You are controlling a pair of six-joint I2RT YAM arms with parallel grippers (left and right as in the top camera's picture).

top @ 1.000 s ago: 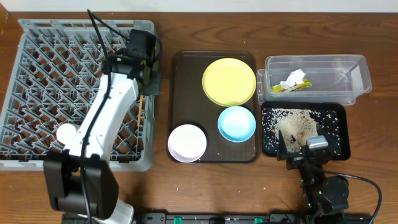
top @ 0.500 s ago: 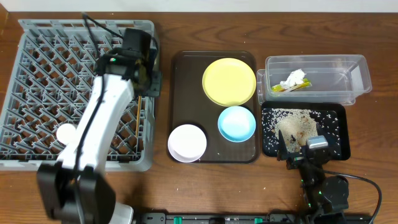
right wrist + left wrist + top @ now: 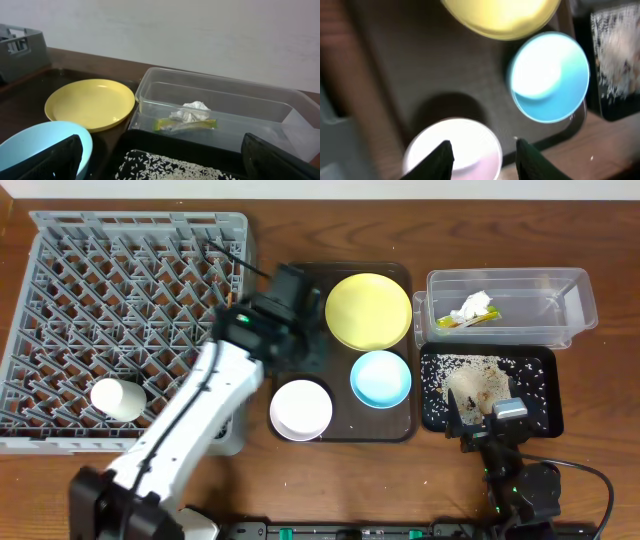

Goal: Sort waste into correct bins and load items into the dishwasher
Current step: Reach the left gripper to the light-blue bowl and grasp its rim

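3 dishes outstanding, all on the brown tray [image 3: 342, 388]: yellow plate [image 3: 368, 311], light blue bowl [image 3: 380, 378], white bowl [image 3: 301, 409]. What is entered as done? (CLERK)

Item 1, small white cup [image 3: 117, 398]: lying in the dish rack [image 3: 40, 225], loaded. Item 2, snack wrapper [image 3: 455, 322] and crumpled paper [image 3: 478, 304]: both in the clear tub [image 3: 560, 290]. Item 3, rice scraps [image 3: 480, 375]: heaped in the black tray [image 3: 540, 415]. Waste looks sorted. Chopsticks: cannot be made out, since the left arm [image 3: 200, 410] covers part of the rack's right edge. By my reckoning, roughly half done; the 3 dishes remain. (CHECKER)

Claws, state and contents? (CLERK)

Left gripper [image 3: 482, 152]: jaws apart, partway open, nothing between them. It hangs over the brown tray just above the white bowl, touching nothing that I can see. I judge the light blue bowl the likely next pick. Right gripper [image 3: 481, 418]: jaws spread wide, empty, at the near edge of the black tray, with no rice between them as far as the views tell. (CHECKER)
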